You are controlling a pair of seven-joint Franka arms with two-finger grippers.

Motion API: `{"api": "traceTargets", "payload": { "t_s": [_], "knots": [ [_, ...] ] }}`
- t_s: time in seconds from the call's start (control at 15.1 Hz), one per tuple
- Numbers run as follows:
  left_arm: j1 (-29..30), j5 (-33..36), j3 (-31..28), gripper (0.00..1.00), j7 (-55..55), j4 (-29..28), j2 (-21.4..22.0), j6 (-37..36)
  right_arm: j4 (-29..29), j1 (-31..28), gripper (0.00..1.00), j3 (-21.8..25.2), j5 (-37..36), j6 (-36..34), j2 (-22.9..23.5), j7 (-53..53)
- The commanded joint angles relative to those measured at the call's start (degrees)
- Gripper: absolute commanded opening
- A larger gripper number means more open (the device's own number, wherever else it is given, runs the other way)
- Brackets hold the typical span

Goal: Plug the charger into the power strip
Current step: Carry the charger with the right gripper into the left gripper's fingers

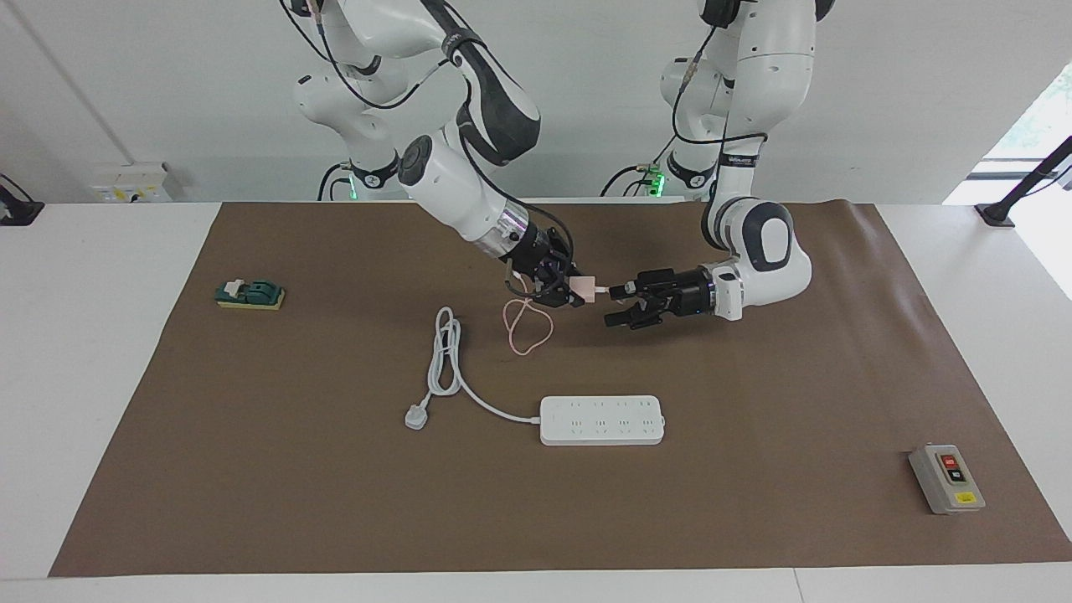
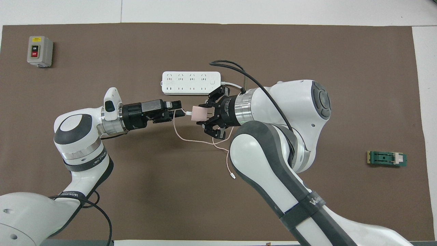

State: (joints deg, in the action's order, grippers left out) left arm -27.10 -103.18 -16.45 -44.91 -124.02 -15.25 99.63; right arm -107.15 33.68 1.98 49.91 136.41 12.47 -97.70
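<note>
Charger (image 1: 584,289): pale-pink cube, up in the air over the brown mat (image 1: 754,402), pinched in my right gripper (image 1: 563,291); it hangs over the mat on the robots' side of the strip.
Cable (image 2: 191,138): thin and pink, it leaves the charger's face toward my left gripper, droops in a loop onto the mat and ends in a white tip (image 2: 233,177) lying nearer to the robots.
Right gripper: clamped on the charger, its outer links splayed to the sides, the arm reaching in from its own end of the table.
Left gripper (image 1: 615,305): fingers apart and holding nothing, level over the mat, tips just beside the charger's cable end; I cannot tell whether they touch it.
Strip (image 1: 602,420): flat on the mat, farther from the robots than both my grippers, no plug in any outlet.
Strip cord (image 1: 448,368): thick, white, coiled toward my right arm's end, its round plug (image 1: 415,416) loose on the mat.
Grey box (image 1: 947,478): toward my left arm's end.
Green part (image 1: 249,294): toward my right arm's end.
</note>
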Motion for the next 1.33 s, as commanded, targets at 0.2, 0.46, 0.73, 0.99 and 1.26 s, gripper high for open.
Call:
{"api": "traceTargets", "payload": {
  "t_s": [0.2,0.46,0.73,0.99,1.26],
  "knots": [
    [-1.2,-1.3,-1.0,1.00,-1.0,0.8,-0.9,0.2,-1.8,1.0,0.00,0.1,1.2,3.0,-1.4,0.2],
    [-1.2,-1.3,-1.0,1.00,-1.0,0.8,-0.9,0.2,-1.3,1.0,0.00,0.1,1.1,3.5,-0.3,0.4],
    [-1.2,-1.3,-1.0,1.00,-1.1,0.8,-0.9,0.1,-0.9,2.3,0.00,0.1,0.9,5.0,1.8,0.5],
    [-1.2,-1.3,-1.0,1.00,-1.9,0.8,-0.9,0.0,0.4,2.7,0.00,0.2,0.4,5.4,3.2,0.4],
    [-1.2,-1.4,-1.0,1.00,-1.9,0.8,-0.9,0.2,1.9,2.7,0.00,0.1,0.4,5.5,4.4,0.2]
  ]
}}
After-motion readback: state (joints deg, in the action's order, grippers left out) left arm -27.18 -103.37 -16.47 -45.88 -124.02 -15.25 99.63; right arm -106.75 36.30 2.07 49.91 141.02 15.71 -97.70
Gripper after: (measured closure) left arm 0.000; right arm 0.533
